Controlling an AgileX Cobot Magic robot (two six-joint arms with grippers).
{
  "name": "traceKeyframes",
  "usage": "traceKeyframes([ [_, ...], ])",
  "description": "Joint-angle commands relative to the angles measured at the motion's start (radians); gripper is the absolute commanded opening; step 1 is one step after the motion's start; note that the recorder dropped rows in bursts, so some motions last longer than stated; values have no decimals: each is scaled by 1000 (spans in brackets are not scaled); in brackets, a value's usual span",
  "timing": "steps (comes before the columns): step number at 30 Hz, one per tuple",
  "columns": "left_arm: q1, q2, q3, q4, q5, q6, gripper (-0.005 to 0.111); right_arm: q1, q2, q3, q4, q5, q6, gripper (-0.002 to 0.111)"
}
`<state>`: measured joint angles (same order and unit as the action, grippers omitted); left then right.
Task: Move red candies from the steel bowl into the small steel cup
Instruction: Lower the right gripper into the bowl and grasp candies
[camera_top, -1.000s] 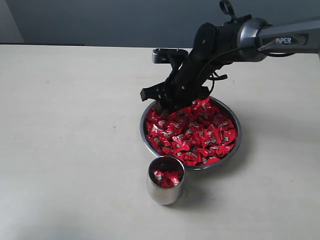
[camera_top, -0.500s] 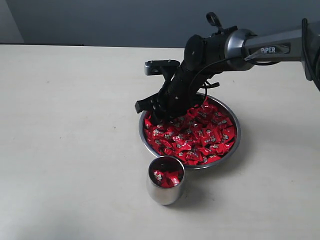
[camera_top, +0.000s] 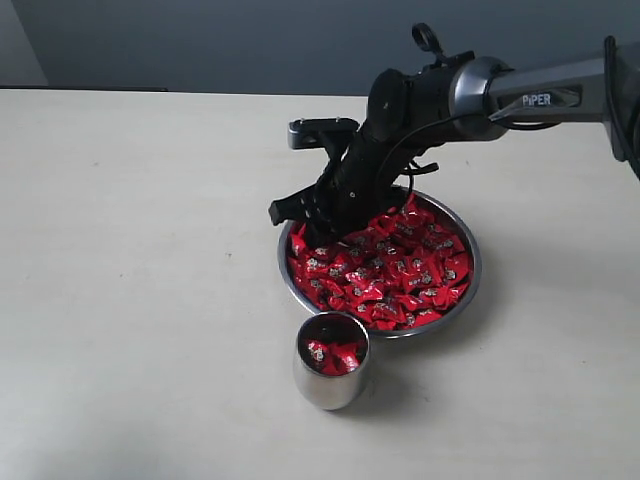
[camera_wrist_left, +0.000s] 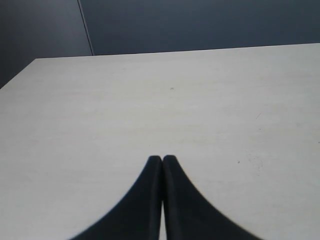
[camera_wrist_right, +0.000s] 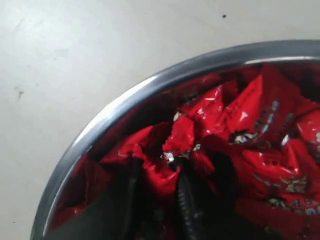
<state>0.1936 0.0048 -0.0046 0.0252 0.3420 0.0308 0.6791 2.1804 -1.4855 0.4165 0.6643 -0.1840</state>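
The steel bowl (camera_top: 478, 262) sits right of centre, heaped with red candies (camera_top: 400, 275). My right gripper (camera_top: 315, 232) dips into the pile at the bowl's far-left edge. In the right wrist view its fingers (camera_wrist_right: 183, 192) pinch a red candy (camera_wrist_right: 161, 176) just inside the bowl rim (camera_wrist_right: 130, 97), so the gripper (camera_wrist_right: 159, 175) is shut on it. The small steel cup (camera_top: 330, 378) stands upright in front of the bowl, with a few red candies (camera_top: 333, 353) inside. My left gripper (camera_wrist_left: 162, 159) is shut and empty over bare table, and does not show in the exterior view.
The pale table (camera_top: 140, 250) stretches left of the bowl and cup. The right arm (camera_top: 520, 90) reaches in from the right edge above the bowl. A dark wall runs behind the table's far edge.
The right arm lowered a little, taking its gripper down into the candies at the bowl's far-left edge. Over the last half second it barely moved.
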Motion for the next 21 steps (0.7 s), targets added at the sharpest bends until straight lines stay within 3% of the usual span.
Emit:
traceKeyframes([
  [1, -7, -5, 5, 2, -8, -1, 0, 4, -66, -5, -78, 3, 52, -1],
  [10, -7, -5, 5, 2, -8, -1, 0, -5, -157, -3, -510, 117, 381, -1],
  [15, -7, -5, 5, 2, -8, -1, 0, -5, -223, 57, -517, 98, 404, -1],
  [21, -7, -5, 5, 2, -8, -1, 0, -5, -386, 291, -482, -71, 427, -1],
])
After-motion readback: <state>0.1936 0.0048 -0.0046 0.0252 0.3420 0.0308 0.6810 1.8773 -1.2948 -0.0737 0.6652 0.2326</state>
